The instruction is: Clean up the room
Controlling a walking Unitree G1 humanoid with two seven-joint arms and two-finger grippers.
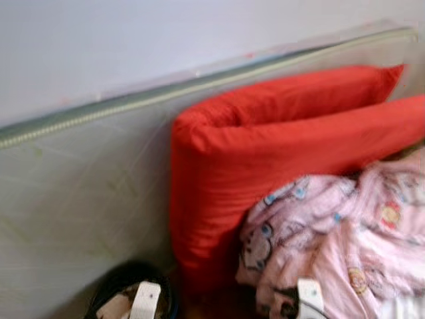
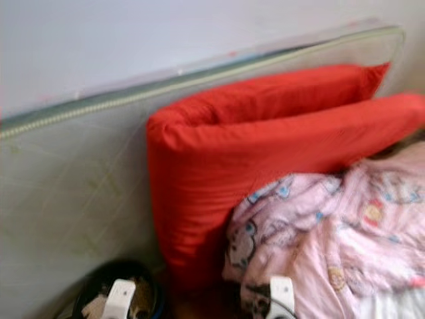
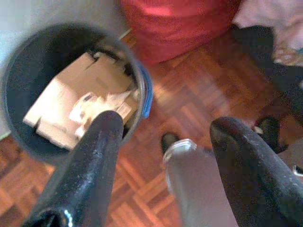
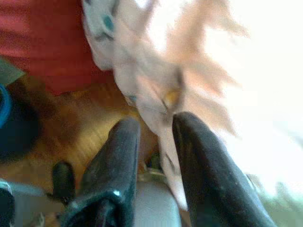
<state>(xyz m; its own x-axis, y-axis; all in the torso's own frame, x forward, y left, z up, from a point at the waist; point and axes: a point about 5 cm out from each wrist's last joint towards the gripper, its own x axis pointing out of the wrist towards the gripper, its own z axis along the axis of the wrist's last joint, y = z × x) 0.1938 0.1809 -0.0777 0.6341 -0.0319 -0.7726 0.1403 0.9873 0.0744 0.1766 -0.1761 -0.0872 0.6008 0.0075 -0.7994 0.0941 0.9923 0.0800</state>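
Over bin [image 3: 71, 90] | left hand [image 3: 165, 137] wide open, empty

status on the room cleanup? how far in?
Done: the bin already holds cardboard scraps. In hand: the right gripper is open and empty near the pink patterned blanket; the left gripper is open over the bin. Left: the blanket lies heaped against the red cushion by the propped mattress.

A folded red cushion [image 2: 265, 153] leans against an upright mattress [image 2: 80, 179], beside a pink patterned blanket [image 2: 332, 232].
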